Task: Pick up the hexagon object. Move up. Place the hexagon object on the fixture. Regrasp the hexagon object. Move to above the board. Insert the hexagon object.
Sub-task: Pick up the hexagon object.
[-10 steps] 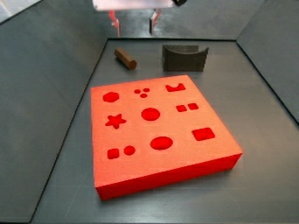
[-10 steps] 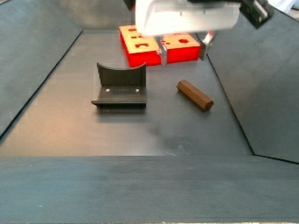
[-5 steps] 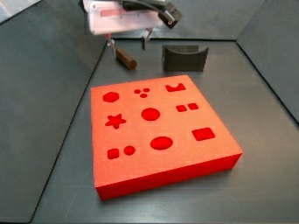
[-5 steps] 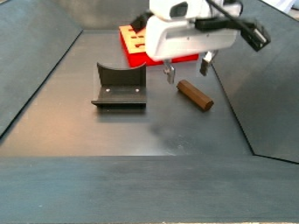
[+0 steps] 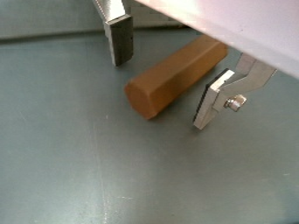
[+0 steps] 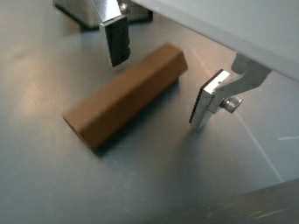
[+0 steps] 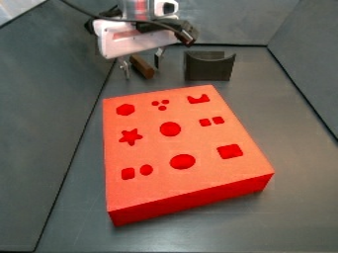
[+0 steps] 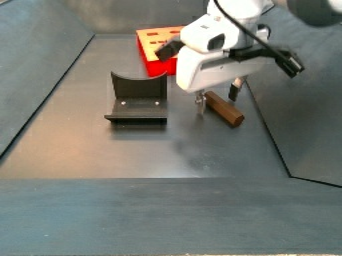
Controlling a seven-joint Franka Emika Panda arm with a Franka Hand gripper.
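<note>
Looking across the grey floor (image 7: 291, 148) in a side view, you see the board (image 7: 179, 148) filling the middle, its star, circle, square and oval recesses facing up, with the fixture (image 7: 209, 65) standing beyond it at about one o'clock from the board's centre, apart from its far edge. In a side view from the opposite end, the fixture (image 8: 136, 100) sits at nine o'clock from the gripper, well apart from it, and the board (image 8: 156, 47) lies behind at about eleven o'clock, partly hidden by the white arm body. Your gripper (image 7: 133, 67) is low over the floor at about eleven o'clock from the board's centre, just past its far left corner, and its fingers are spread wide, closed on nothing. The hexagon object (image 8: 222, 110) lies flat on the floor directly under the gripper (image 8: 218, 99), one end poking out toward four o'clock. In both wrist views you can see the peg lying between the two silver finger plates: the hexagon object (image 6: 125, 97) runs lengthwise through the gap of the gripper (image 6: 163, 79), with clear floor between it and each finger, so neither pad touches it. From the closer wrist view, the hexagon object (image 5: 176, 77) shows its blunt end just beyond the fingertips (image 5: 212, 106) of the gripper (image 5: 163, 83).
</note>
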